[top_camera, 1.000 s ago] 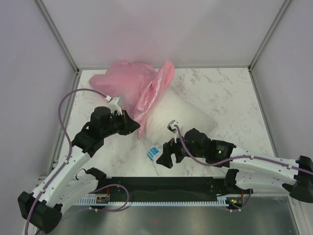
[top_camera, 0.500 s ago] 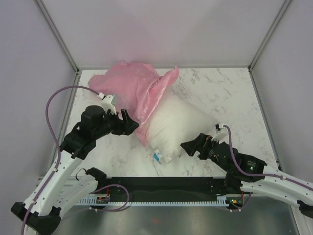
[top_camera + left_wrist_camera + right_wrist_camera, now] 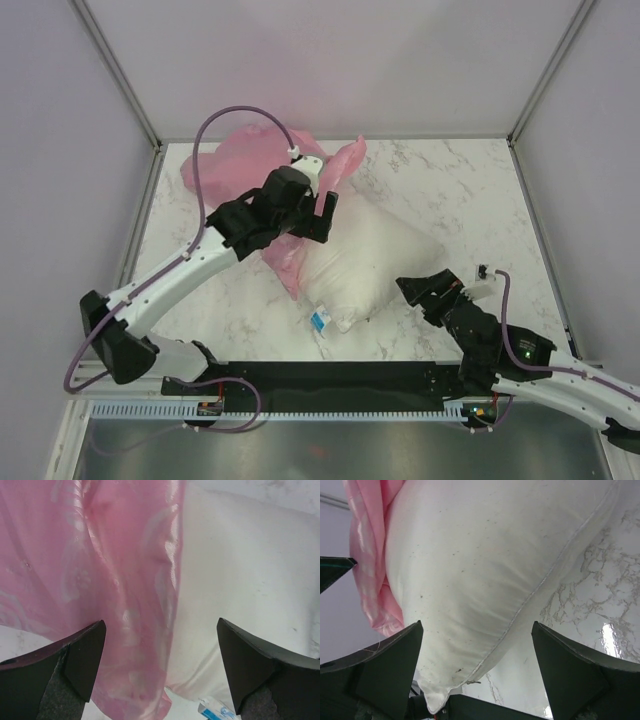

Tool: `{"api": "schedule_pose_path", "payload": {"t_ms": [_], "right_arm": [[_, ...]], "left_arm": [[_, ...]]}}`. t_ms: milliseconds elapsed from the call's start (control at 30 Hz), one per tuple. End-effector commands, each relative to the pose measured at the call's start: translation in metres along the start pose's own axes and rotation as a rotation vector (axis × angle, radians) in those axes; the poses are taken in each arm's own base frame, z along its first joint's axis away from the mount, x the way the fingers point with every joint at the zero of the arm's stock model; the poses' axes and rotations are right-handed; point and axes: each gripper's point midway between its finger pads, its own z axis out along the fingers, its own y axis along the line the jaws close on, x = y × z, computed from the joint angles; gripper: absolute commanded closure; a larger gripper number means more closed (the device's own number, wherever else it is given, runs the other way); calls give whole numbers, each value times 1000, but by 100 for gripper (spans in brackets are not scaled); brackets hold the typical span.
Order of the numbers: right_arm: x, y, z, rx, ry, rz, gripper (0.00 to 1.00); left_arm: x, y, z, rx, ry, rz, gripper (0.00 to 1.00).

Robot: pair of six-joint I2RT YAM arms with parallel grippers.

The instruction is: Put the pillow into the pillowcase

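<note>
The pillow lies slantwise, far-left end inside the pillowcase, with the left gripper spread empty over the case's mouth and the right gripper, likewise agape, just off its bare near-right end.

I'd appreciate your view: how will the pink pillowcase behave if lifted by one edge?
The pillowcase would probably hang limp, given its crumpled folds. Its satin sheen suggests it may slip between jaws or off the pillow.
</note>
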Motion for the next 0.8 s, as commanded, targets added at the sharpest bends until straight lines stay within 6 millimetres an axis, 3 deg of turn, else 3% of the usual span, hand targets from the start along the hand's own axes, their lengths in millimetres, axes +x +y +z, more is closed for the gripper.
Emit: {"api": "schedule_pose_path", "payload": {"t_ms": [0, 67, 233, 267, 300, 333, 367, 400, 433, 467, 500, 533, 567, 633, 667, 700, 733, 767], "right_arm": [[0, -11, 9, 58, -43, 16, 2], [0, -3, 14, 43, -52, -4, 2], [-3, 9, 18, 48, -49, 28, 2], [-6, 7, 23, 61, -61, 24, 2], [3, 9, 27, 55, -9, 28, 2], [4, 8, 32, 60, 5, 33, 2], [-4, -6, 43, 104, -16, 44, 2], [4, 2, 47, 58, 59, 79, 2], [18, -14, 56, 69, 125, 92, 2], [-3, -26, 69, 75, 85, 170, 2], [-11, -13, 80, -23, 89, 220, 2], [13, -20, 76, -73, 237, 272, 2], [-3, -28, 83, -74, 200, 318, 2], [-5, -29, 89, -86, 227, 303, 2], [-5, -27, 90, -93, 231, 293, 2], [-7, -19, 91, -127, 232, 279, 18], [-10, -12, 91, -154, 235, 273, 27], [-10, -3, 90, -190, 253, 250, 37]], "left_arm": [[-19, 21, 17, -172, -12, 90, 0], [-29, 22, 25, -200, -18, 99, 0], [-32, 28, 63, -298, 23, 153, 0], [-41, 30, 64, -318, 6, 155, 3], [-44, 34, 66, -350, 2, 164, 7], [-44, 35, 70, -359, 10, 177, 12], [-51, 34, 70, -361, -4, 174, 22], [-52, 34, 71, -364, -3, 179, 27], [-55, 32, 74, -361, 0, 194, 37], [-55, 32, 75, -364, 5, 202, 41], [-56, 32, 76, -367, 7, 208, 44], [-55, 33, 80, -371, 24, 226, 48], [-54, 32, 82, -368, 33, 231, 49], [-55, 28, 86, -346, 43, 245, 56], [-52, 27, 91, -336, 61, 255, 65], [-49, 21, 93, -304, 76, 269, 72], [-50, 19, 93, -287, 84, 273, 80], [-53, 14, 90, -263, 88, 277, 95]]}}
